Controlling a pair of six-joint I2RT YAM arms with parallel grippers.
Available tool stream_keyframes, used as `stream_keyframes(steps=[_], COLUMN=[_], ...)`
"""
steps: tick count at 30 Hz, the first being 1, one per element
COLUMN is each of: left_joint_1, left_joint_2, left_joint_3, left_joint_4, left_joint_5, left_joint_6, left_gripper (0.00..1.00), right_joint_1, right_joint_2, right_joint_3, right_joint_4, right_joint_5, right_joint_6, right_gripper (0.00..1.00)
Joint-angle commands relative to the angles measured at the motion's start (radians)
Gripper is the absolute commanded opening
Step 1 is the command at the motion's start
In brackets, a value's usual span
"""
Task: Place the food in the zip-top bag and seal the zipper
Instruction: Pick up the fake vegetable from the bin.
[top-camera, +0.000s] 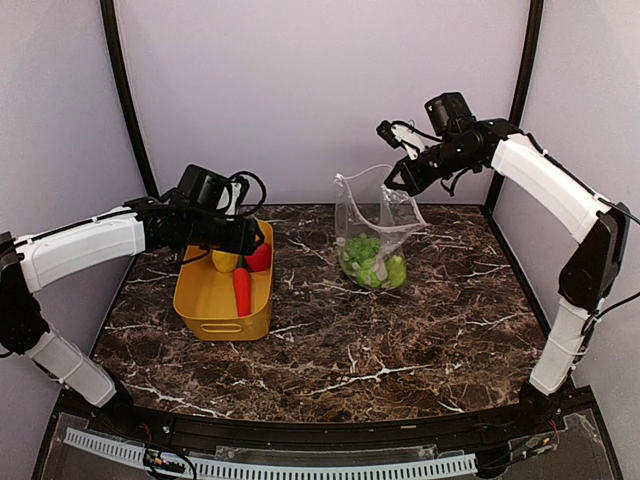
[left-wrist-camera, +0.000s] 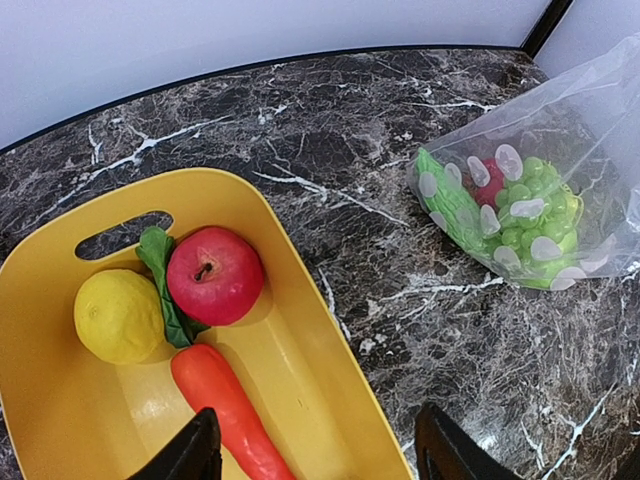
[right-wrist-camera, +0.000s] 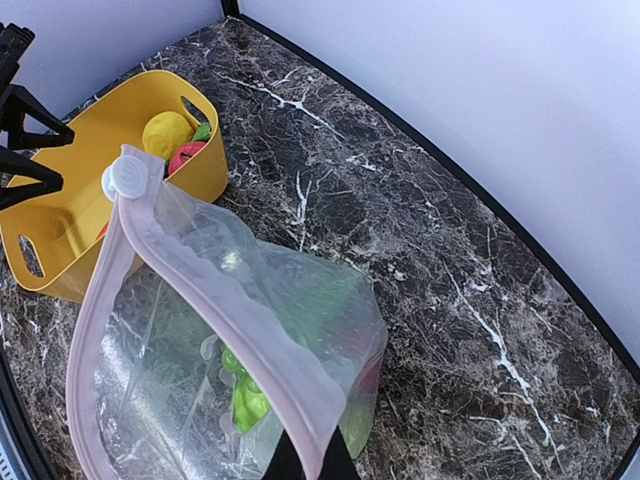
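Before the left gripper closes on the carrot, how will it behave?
The carrot looks glossy and tapered, so it may slip when squeezed. It seems plastic, probably light. Being round, it could roll on the yellow basket floor.

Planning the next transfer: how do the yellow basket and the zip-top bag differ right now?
The yellow basket stands on its own; the zip-top bag is held up by the right gripper. The basket is opaque, the bag clear. The basket holds a lemon, apple and carrot; the bag, mostly green pieces. Both are partly filled.
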Motion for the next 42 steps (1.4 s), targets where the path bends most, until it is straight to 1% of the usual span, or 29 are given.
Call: stream_keyframes(steps=[1, 7, 14, 17, 21, 25, 29, 31, 34, 39, 42], left_joint_1=[0.006, 0.01, 0.012, 0.013, 0.023, 0.041, 0.077, 0.102, 0.131, 0.179, 0.203], left_joint_2=[0.029, 0.051, 0.074, 0.091, 0.095, 0.072, 0.08, 0.109, 0.162, 0.289, 0.343], left_joint_3=[-0.004, -0.016, -0.007, 0.007, 0.0, -0.073, -0.119, -0.123, -0.106, -0.047, -0.021], left_joint_4=[-0.054, -0.07, -0.088, -0.115, -0.178, -0.149, -0.085, -0.059, -0.022, 0.014, 0.043], left_joint_5=[0.004, -0.02, -0.012, -0.055, -0.101, -0.125, -0.073, -0.046, 0.002, 0.044, 0.097], left_joint_6=[0.017, 0.033, 0.05, 0.057, 0.006, -0.049, -0.104, -0.131, -0.169, -0.213, -0.245], left_gripper=[0.65, 0.65, 0.65, 0.64, 0.65, 0.64, 0.61, 0.61, 0.6, 0.55, 0.53], right_joint_1=[-0.004, 0.002, 0.009, 0.01, 0.01, 0.012, 0.014, 0.015, 0.017, 0.025, 0.027], right_joint_2=[-0.053, -0.06, -0.086, -0.091, -0.089, -0.092, -0.098, -0.103, -0.11, -0.119, -0.119], right_joint_3=[-0.008, -0.001, -0.01, -0.012, -0.006, -0.02, -0.03, -0.031, -0.032, -0.036, -0.043], right_joint_4=[0.018, 0.012, 0.014, 0.018, 0.016, 0.017, 0.019, 0.018, 0.017, 0.014, 0.017], right_joint_5=[0.021, 0.012, 0.018, 0.014, -0.001, -0.014, -0.005, -0.001, -0.001, -0.001, -0.002], right_joint_6=[-0.012, -0.009, -0.014, -0.014, -0.011, -0.01, -0.013, -0.016, -0.015, -0.016, -0.016], right_gripper=[0.0, 0.0, 0.0, 0.0, 0.0, 0.0, 0.0, 0.0, 0.0, 0.0, 0.0])
